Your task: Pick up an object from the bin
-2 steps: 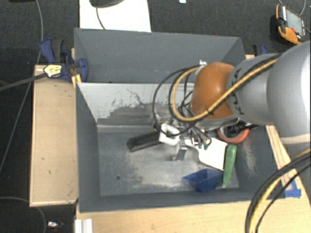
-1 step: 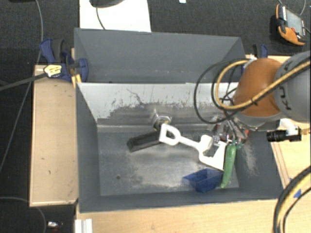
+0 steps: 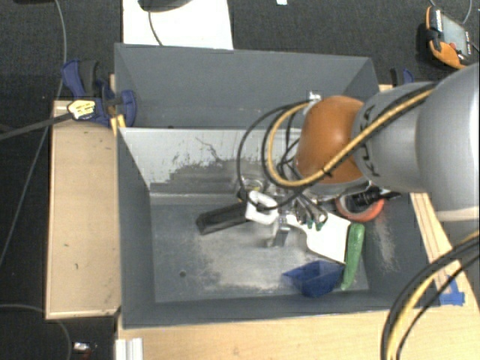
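Blk carpet floor (image 3: 300, 21), wht paper sheet (image 3: 187, 21) top-left

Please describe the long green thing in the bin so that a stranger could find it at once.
Look into the grey metal bin, at its lower right corner in the camera view. There a long, narrow green object lies beside a flat white card and a crumpled blue piece. It is the only green thing there, and much slimmer than both neighbours.

One camera, above the grey bin (image 3: 187, 88), tilted slightly off vertical, facing down into it. Bin's far wall at frame top, near rim at bottom. Medium range: whole bin plus dark carpet (image 3: 300, 21) fits. Arm (image 3: 435, 141) enters from frame right, nearest the lens.
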You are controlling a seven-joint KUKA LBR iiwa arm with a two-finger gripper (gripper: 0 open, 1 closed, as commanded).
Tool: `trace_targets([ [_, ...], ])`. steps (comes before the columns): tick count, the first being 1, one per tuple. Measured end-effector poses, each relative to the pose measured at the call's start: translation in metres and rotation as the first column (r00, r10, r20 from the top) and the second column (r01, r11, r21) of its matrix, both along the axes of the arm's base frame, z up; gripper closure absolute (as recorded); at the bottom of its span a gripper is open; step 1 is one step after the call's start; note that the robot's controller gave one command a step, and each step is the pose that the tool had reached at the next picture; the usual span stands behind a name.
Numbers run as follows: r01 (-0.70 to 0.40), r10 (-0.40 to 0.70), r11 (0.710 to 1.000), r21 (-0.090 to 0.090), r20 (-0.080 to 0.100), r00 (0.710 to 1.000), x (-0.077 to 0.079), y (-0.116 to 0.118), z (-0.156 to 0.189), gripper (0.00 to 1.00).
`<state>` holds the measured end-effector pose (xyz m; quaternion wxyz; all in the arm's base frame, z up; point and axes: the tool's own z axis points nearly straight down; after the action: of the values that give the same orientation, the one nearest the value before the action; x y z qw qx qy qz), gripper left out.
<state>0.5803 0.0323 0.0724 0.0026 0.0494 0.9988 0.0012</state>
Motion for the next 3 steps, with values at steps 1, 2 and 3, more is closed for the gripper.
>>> trace_targets([
  [1, 0.451, -0.451, 0.893, 0.002, 0.014, 0.893, -0.022, 0.003, -0.002, 0.0],
  [2, 0.023, -0.023, 1.0, -0.001, 0.006, 1.0, 0.001, -0.001, 0.001, 1.0],
  [3, 0.022, -0.022, 1.0, -0.001, 0.006, 1.0, 0.001, -0.001, 0.001, 1.0],
])
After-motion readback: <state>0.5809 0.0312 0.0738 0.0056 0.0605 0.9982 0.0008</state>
